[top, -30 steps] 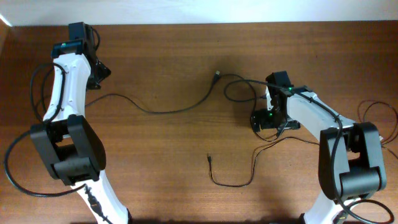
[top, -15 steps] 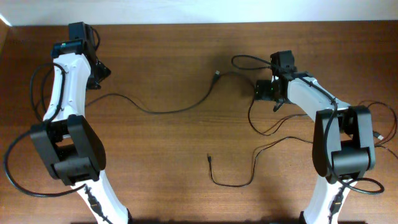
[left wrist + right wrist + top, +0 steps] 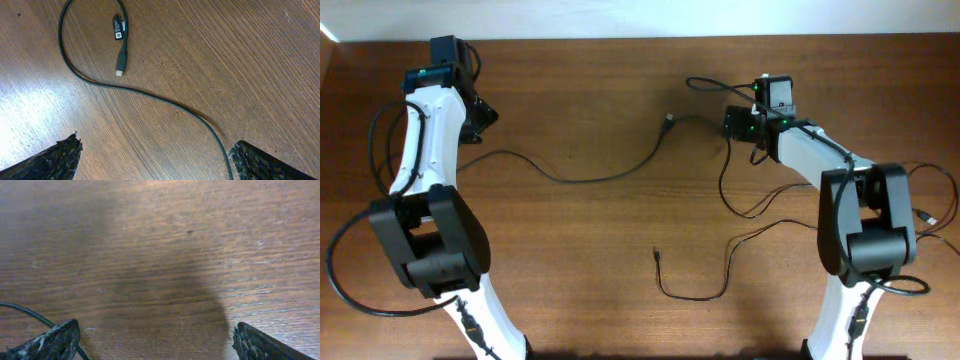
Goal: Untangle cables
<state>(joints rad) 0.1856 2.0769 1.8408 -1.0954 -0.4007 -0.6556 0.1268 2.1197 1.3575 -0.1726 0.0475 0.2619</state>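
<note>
Three thin black cables lie on the wooden table. One long cable point(image 3: 570, 179) runs from my left gripper point(image 3: 480, 118) to a plug point(image 3: 668, 120) at mid table. In the left wrist view its other plug end point(image 3: 119, 67) lies ahead of my open gripper point(image 3: 155, 167), and the cord point(image 3: 150, 96) passes by the right fingertip point(image 3: 257, 160). A second cable point(image 3: 724, 180) runs past my right gripper point(image 3: 738, 125) near the far edge. In the right wrist view that gripper point(image 3: 155, 347) is open, with a cord point(image 3: 25, 311) beside its left fingertip point(image 3: 52, 341). A third cable point(image 3: 692, 297) lies at the front.
The third cable's small plug point(image 3: 656, 254) lies near the table's middle front, and its cord runs right toward the right arm's base point(image 3: 880, 250). Thin cords point(image 3: 930, 215) trail at the right edge. The left arm's base point(image 3: 542, 357) stands at the front left.
My right gripper has moved toward the table's far edge, and the right arm's own wire has shifted that way with it. The left arm and the long cable have not moved.
</note>
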